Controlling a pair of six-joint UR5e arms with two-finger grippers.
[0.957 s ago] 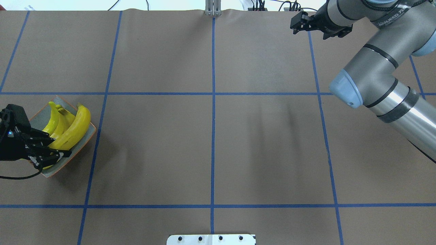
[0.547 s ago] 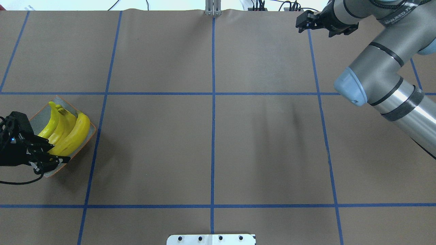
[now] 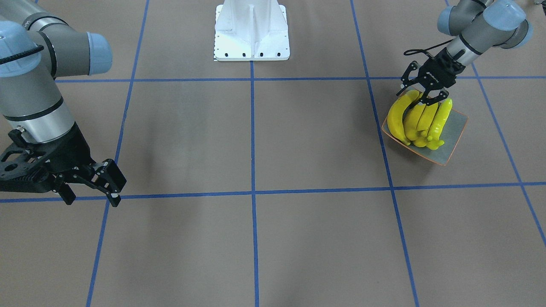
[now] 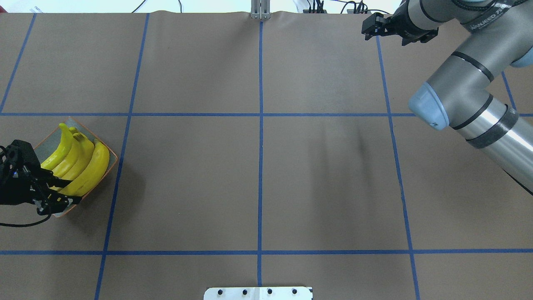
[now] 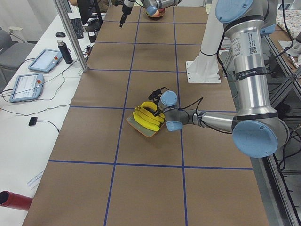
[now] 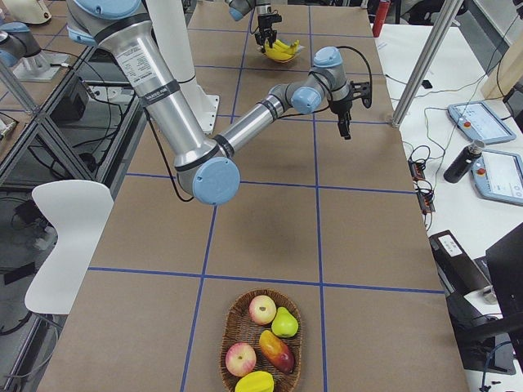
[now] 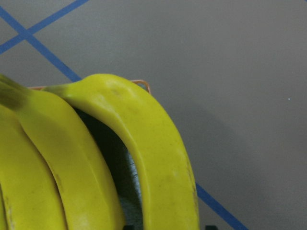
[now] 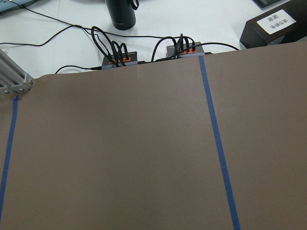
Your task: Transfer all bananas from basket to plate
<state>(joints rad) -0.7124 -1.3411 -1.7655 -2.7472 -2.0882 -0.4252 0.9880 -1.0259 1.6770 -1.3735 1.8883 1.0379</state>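
four bananas [image 3: 420,121]: all lay side by side on the plate [image 3: 454,124]. wicker basket [image 6: 235,317]: other fruit only, no banana visible. left gripper [image 3: 423,94]: jaws spread over banana ends. right gripper [image 3: 91,197]: spread, empty. transfer judged complete.

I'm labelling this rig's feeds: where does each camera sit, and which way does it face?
Front-facing: across the table, facing the robot, steeply down; both arms.
Overhead: behind the robot, looking forward-down; both arms.
Exterior left: table's end at robot's left; left arm near.
Exterior right: opposite end; right arm near, basket foremost.
Left wrist: close above bananas; no arm shows.
Right wrist: table edge, cables; no body.
Shared: front-facing and overhead both show left claw at the plate.
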